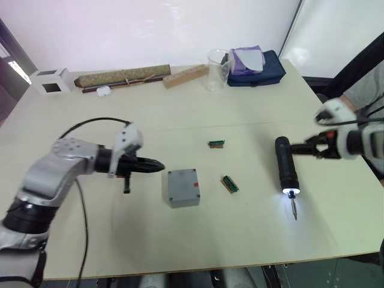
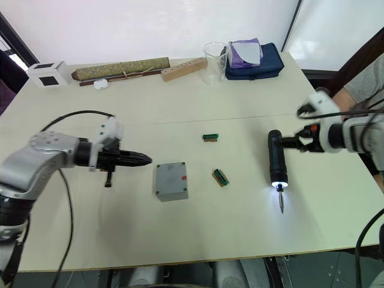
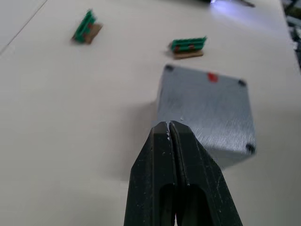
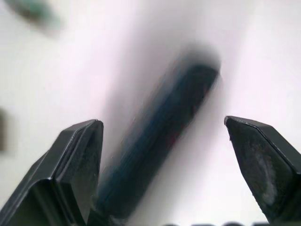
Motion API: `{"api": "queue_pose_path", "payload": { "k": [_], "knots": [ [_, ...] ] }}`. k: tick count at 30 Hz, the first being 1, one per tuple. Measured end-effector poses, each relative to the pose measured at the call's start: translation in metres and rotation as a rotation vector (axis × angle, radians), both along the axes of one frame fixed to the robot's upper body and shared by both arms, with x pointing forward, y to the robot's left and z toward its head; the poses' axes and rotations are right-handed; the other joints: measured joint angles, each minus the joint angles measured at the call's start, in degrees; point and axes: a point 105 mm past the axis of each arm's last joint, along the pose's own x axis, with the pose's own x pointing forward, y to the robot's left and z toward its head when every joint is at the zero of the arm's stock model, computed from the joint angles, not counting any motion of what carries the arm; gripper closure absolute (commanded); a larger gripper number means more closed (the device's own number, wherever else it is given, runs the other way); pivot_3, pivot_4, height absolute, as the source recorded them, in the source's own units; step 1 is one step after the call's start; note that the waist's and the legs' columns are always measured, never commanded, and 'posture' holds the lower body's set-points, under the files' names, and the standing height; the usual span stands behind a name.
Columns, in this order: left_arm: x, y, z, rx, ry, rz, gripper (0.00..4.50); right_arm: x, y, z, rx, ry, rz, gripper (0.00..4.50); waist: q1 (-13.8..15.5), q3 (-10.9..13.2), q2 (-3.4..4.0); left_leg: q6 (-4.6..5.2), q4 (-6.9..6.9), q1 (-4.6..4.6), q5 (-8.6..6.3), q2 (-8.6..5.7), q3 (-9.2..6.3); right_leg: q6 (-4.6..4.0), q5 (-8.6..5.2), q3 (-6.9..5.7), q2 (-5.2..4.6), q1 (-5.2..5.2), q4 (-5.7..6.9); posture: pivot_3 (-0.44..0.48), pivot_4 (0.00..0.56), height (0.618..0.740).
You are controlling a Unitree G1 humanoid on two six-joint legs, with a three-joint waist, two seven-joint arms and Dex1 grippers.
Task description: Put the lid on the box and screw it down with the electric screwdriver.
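Fingers of the right gripper stand wide apart, empty, near the rear end of the dark pen-shaped electric screwdriver, which lies on the pale table with its light on. I judge they should straddle its middle before closing. The left gripper is pressed closed, empty, beside the grey plastic box, whose flat grey lid already sits on top.

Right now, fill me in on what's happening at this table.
A two-armed humanoid robot is assembling a small grey box, which sits mid-table with its lid already lying on top. The left tool, fingers shut, is level with the box's side on the robot's left. The right tool is open beside the rear end of the electric screwdriver, which lies flat on the table with its light on, not yet gripped. Two small green parts lie between box and screwdriver.
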Motion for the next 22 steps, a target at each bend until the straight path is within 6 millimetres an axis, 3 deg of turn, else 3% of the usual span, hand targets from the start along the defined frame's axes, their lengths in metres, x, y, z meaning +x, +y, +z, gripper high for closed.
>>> {"api": "queue_pose_path", "payload": {
  "k": [1, 3, 5, 10, 12, 22],
  "knots": [
    [0.0, 0.004, 0.003, -0.018, 0.009, 0.022, 4.5, -0.011, 0.012, 0.007, 0.048, -0.04, 0.078, 0.04, 0.1, 0.0, -0.04, 0.0, -0.02, 0.01, 0.0, 0.03, -0.03, 0.0, 0.0, -0.04, 0.03, 0.04, 0.01, 0.0, 0.15, 0.74],
    [-0.015, 0.016, -0.004, 0.018, 0.051, 0.045, 4.5, -0.043, 0.031, -0.007, 0.128, -0.045, 0.215, 0.04, 0.4, -0.3, -0.5, 0.02, -0.14, 0.06, -0.01, 0.18, -0.19, -0.13, -0.08, -0.18, 0.12, 0.18, -0.06, 0.0, 0.15, 0.74],
    [-0.031, 0.029, -0.024, 0.051, 0.164, 0.08, 4.5, -0.074, 0.047, -0.05, 0.198, 0.081, 0.291, 0.04, 0.7, -0.2, -0.48, 0.03, -0.04, 0.17, -0.04, 0.22, -0.15, -0.18, -0.14, -0.29, 0.03, 0.38, -0.06, 0.0, 0.15, 0.74],
    [-0.059, 0.035, -0.041, 0.093, 0.285, 0.075, 4.5, -0.123, 0.08, -0.095, 0.206, 0.138, 0.394, 0.04, 0.4, -0.2, -0.49, -0.04, 0.08, 0.62, -0.01, 0.1, -0.02, -0.35, -0.25, -0.16, -0.06, 0.71, 0.01, 0.0, 0.15, 0.74],
    [-0.066, 0.038, -0.046, 0.118, 0.303, 0.072, 4.5, -0.129, 0.086, -0.101, 0.199, 0.131, 0.418, 0.04, 0.0, -0.2, -0.57, -0.05, 0.03, 1.05, -0.01, 0.14, 0.09, -0.26, -0.32, -0.07, -0.05, 1.03, 0.01, 0.0, 0.15, 0.74],
    [-0.099, 0.026, -0.059, 0.12, 0.387, 0.027, 4.5, -0.124, 0.098, -0.113, 0.16, 0.107, 0.498, 0.04, 0.2, -0.2, -0.63, -0.07, -0.05, 1.0, 0.0, 0.28, 0.09, -0.5, -0.18, -0.02, 0.14, 0.91, 0.02, 0.0, 0.15, 0.74]
  ]
}}
